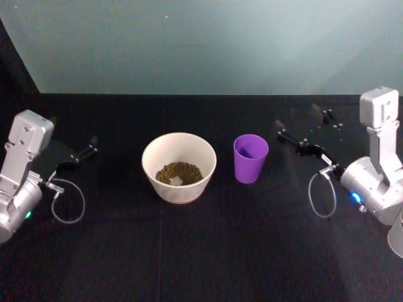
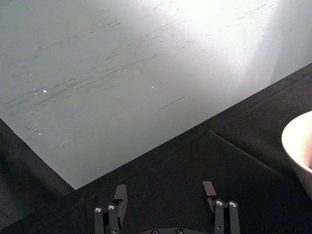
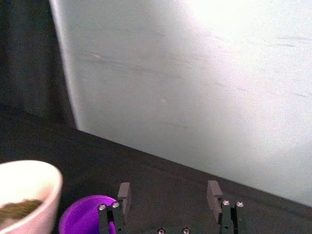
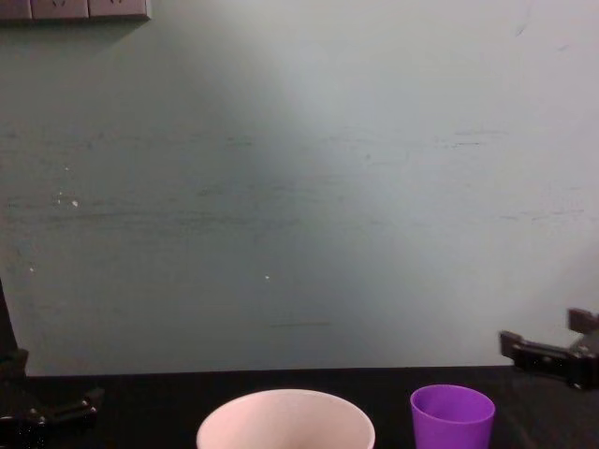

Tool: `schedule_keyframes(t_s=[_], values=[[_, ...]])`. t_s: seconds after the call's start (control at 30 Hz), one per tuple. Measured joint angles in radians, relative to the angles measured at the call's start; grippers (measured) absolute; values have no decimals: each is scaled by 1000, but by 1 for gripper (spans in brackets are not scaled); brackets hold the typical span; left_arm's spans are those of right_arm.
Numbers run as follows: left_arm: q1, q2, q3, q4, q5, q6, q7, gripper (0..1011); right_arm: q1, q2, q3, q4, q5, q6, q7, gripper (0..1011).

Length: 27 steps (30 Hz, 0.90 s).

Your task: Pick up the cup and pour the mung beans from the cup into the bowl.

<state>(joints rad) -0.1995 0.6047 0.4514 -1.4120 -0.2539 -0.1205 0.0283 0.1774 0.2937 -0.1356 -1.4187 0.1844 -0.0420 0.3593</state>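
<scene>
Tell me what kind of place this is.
Probably a lab or test bench rather than a kitchen: a table draped in black cloth against a bare pale wall, with just a cream bowl of beans, a purple cup, and wall sockets above.

We note a black cloth (image 1: 201,251) covering the table, with faint fold creases running across it (clearest in the left wrist view, where one crease (image 2: 239,146) crosses the dark surface). Behind the table we see a pale grey-green wall (image 4: 299,187), scuffed with thin dark streaks and a few small white specks. At the top left corner of the chest view we record a strip of wall sockets (image 4: 75,8).
</scene>
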Motion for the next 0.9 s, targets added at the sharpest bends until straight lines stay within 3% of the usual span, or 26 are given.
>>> schedule_keyframes(t_s=[0.27, 0.5, 0.9], values=[[0, 0, 0, 0, 0, 0, 0, 1000, -22, -1, 11, 14, -24, 58, -96, 1002], [0, 0, 0, 0, 0, 0, 0, 1000, -15, -3, 6, 55, -19, 72, -94, 1002], [0, 0, 0, 0, 0, 0, 0, 1000, -13, -2, 1, 58, -20, 76, -93, 1002]])
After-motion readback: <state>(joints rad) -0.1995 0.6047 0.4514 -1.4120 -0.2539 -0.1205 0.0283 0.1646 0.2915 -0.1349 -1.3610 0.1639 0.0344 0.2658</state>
